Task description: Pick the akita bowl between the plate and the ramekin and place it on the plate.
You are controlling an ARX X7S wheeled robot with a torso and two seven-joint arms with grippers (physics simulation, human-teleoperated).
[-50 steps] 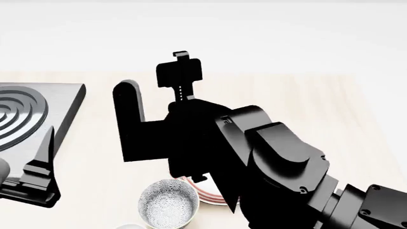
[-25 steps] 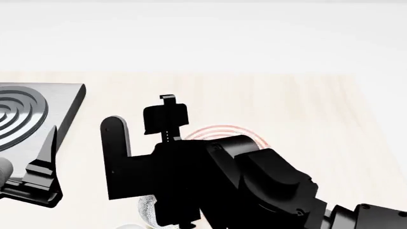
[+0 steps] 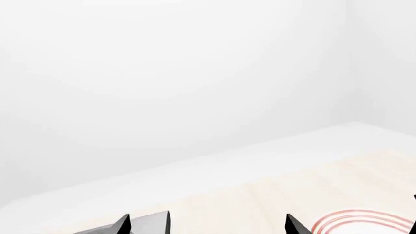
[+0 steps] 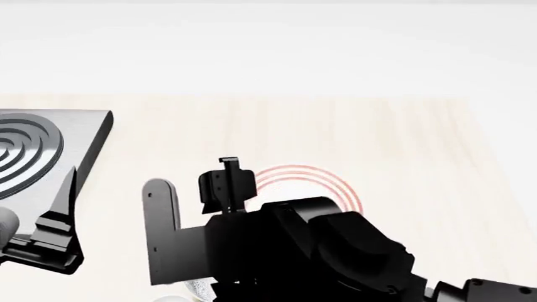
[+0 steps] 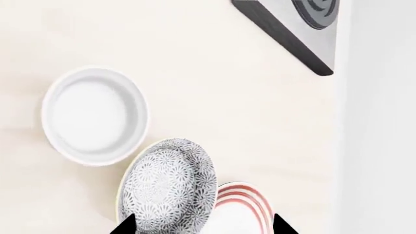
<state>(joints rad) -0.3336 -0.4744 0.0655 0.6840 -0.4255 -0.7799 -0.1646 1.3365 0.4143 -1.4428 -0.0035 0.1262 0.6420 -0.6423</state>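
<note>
Right wrist view looks straight down on the akita bowl (image 5: 170,185), which sits directly beneath the right gripper (image 5: 201,226), slightly off toward one fingertip. The two dark fingertips (image 5: 124,225) at the frame edge stand spread, one over the bowl's speckled side and the other past the rim of the plate (image 5: 242,207). The bowl rests touching the plate's near edge, with the ramekin (image 5: 95,115) just beyond it on the far side from the plate. The right arm is clearly the nearer one; the left gripper (image 4: 46,233) hangs well off by the stove plate (image 4: 50,141), its fingers looking parted. Judging from this, a short descent with a small shift toward the ramekin would centre the jaws.
</note>
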